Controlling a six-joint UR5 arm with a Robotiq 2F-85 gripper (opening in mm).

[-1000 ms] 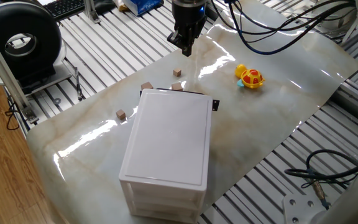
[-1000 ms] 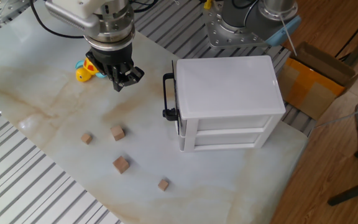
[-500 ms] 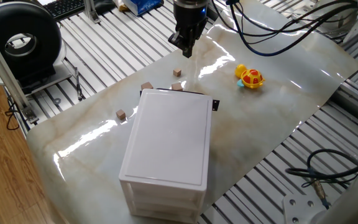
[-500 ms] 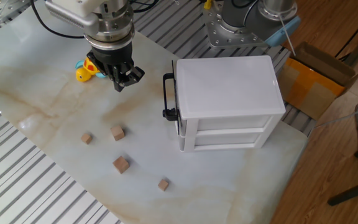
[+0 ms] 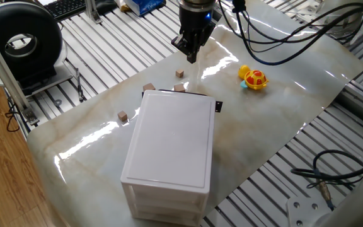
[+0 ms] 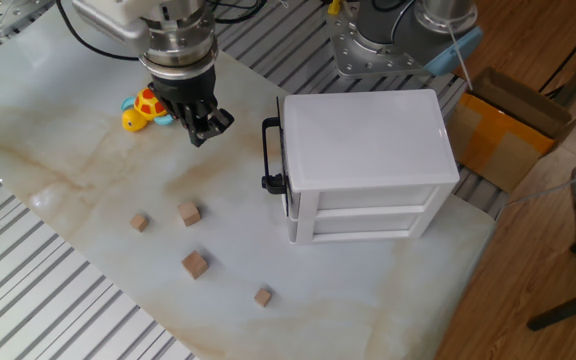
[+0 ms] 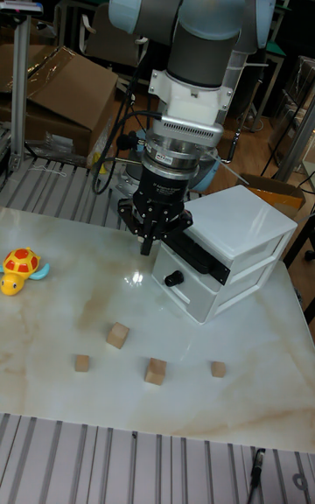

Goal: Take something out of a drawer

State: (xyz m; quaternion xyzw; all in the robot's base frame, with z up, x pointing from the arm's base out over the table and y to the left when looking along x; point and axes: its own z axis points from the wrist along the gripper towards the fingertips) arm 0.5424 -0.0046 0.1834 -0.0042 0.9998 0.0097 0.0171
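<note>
The white two-drawer box [image 5: 172, 142] stands on the marble-patterned sheet. The drawer [image 7: 198, 260] is its top one, with a thin black front edge [image 6: 271, 155] and a small black tab [image 5: 218, 106]; its inside is hidden in every view. My gripper [image 6: 203, 130] hangs above the sheet to the left of the drawer front, a short gap away and touching nothing. Its fingers taper to a point, shut, with nothing seen between them. The same gripper [image 5: 190, 55] shows beyond the box in one fixed view and just in front of the drawer's black edge as gripper [image 7: 147, 246] in the tall view.
Several small wooden cubes lie on the sheet, such as cube [image 6: 189, 213], cube [image 6: 196, 263] and cube [image 6: 263, 296]. A yellow and red toy turtle [image 6: 146, 106] sits behind the gripper. A cardboard box [image 6: 508, 120] stands off the table beyond the drawer box.
The gripper has shifted a little toward the drawer box, uncovering more of the toy turtle. The drawer box and the cubes have not moved.
</note>
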